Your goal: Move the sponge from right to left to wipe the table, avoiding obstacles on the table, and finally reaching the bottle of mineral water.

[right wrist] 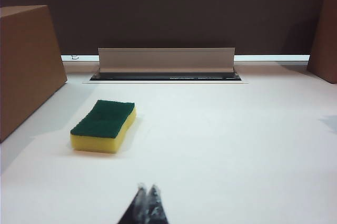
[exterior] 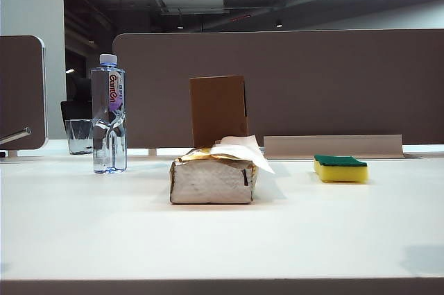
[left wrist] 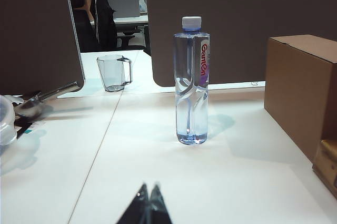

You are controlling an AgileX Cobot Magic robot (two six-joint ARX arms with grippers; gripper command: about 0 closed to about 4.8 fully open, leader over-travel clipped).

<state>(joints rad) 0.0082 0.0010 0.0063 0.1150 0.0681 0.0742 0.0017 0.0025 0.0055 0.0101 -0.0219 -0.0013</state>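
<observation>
The exterior view looks level across the table from its front edge, facing the rear partition. Each wrist view sits low behind its gripper, facing forward. The left wrist view shares the bottle with the exterior view; the right shares the sponge.

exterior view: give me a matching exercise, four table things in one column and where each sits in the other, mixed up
Things:
1. yellow foam sponge with dark green scouring top
2. tall clear plastic bottle with white cap
3. upright plain brown cardboard box
4. crumpled whitish-and-gold tissue pack

Places in the exterior view:
A. far left, standing upright
B. centre, nearest the camera
C. right side, lying flat
D. centre, behind the pack

Pairs: 1-C, 2-A, 3-D, 4-B
</observation>
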